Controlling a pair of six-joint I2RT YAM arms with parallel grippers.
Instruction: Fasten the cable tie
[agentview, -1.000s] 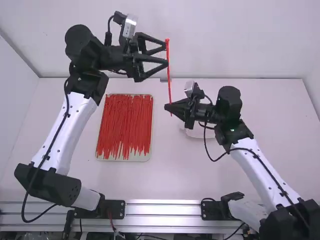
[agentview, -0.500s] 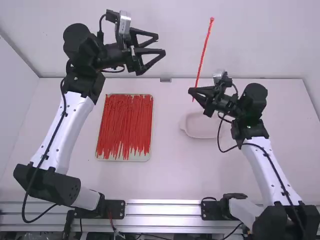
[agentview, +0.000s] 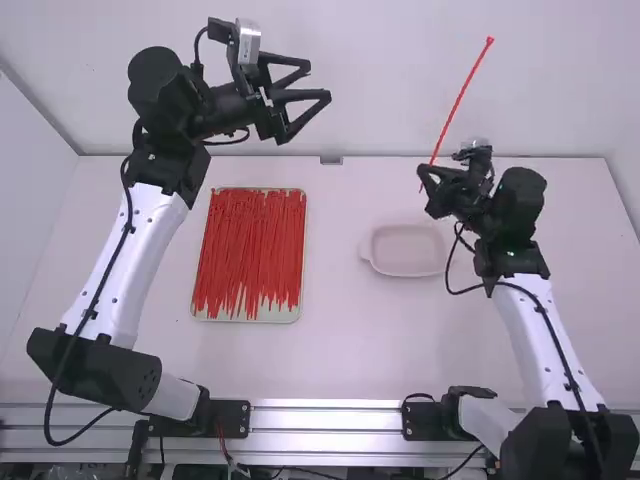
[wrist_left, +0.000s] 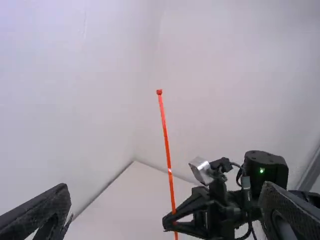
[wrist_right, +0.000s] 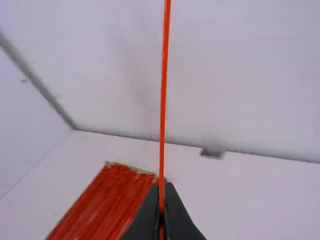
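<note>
My right gripper (agentview: 428, 180) is shut on the lower end of a red cable tie (agentview: 462, 95), above the table to the right of the middle. The tie slants up and to the right, its head (agentview: 490, 40) at the top. The right wrist view has the fingers pinched on the tie (wrist_right: 164, 90), which runs straight up from them. My left gripper (agentview: 314, 84) is open with nothing in it, high over the table's far side, just left of the middle, apart from the tie. In the left wrist view the tie (wrist_left: 165, 150) stands upright in the right gripper (wrist_left: 172, 225).
A tray (agentview: 250, 315) heaped with dozens of red cable ties lies left of the middle; the pile (wrist_right: 107, 205) is also in the right wrist view. A white dish (agentview: 405, 250) sits below the right gripper. White walls close the table at the back and sides.
The left gripper stayed open and drew back to the left. The right gripper carried the tie right and away, and the tie now leans right.
</note>
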